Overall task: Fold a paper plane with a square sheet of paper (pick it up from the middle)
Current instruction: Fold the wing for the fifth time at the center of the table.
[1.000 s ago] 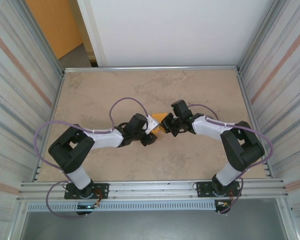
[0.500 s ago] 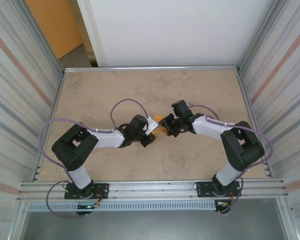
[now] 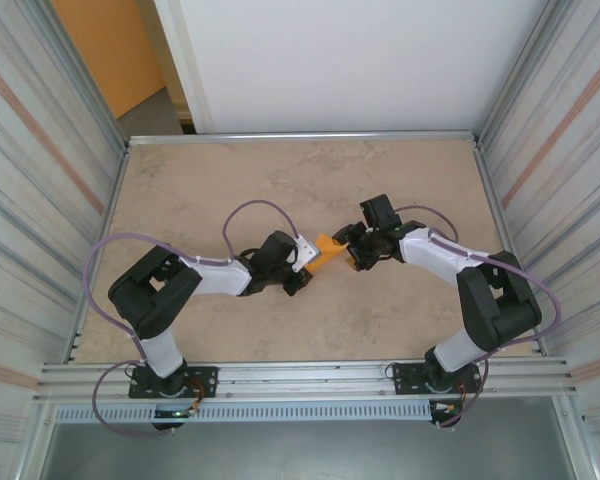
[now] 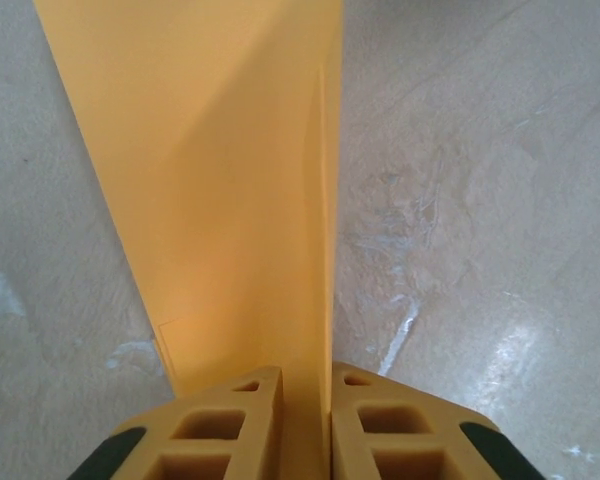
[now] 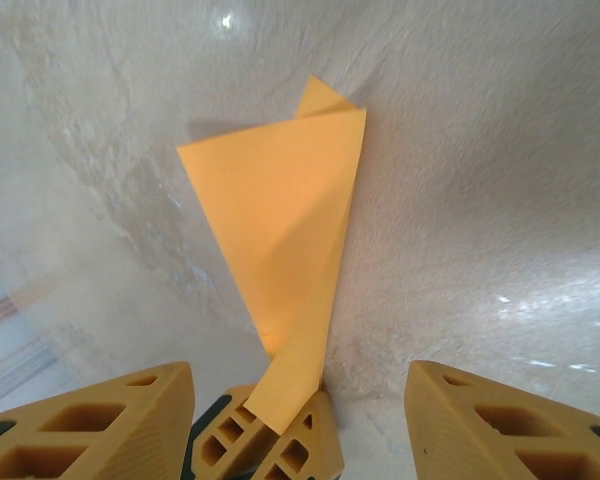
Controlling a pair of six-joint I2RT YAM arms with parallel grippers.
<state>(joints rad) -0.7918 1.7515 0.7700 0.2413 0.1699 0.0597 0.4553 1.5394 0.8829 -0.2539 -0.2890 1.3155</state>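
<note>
The square sheet of paper is folded into a narrow, pointed orange paper plane (image 3: 326, 249) and is held just above the middle of the table. My left gripper (image 3: 306, 262) is shut on its narrow end. In the left wrist view the paper plane (image 4: 230, 180) runs up and away from between the two pads (image 4: 242, 432). My right gripper (image 3: 354, 252) stands open just right of the paper and apart from it. In the right wrist view its fingers (image 5: 90, 420) are spread wide on either side of the paper plane (image 5: 280, 220) and of the left gripper's fingertips (image 5: 275, 440).
The beige stone-patterned tabletop (image 3: 300, 180) is fenced by ribbed metal walls (image 3: 40, 200) on the left and right and a white panel (image 3: 360, 60) at the back. An orange wall panel (image 3: 100, 50) lies beyond the back left corner. Purple cables (image 3: 242, 208) loop over both arms.
The right gripper has opened, let go of the paper and drawn back a little to the right. The left gripper has closed on the paper's narrow end.
</note>
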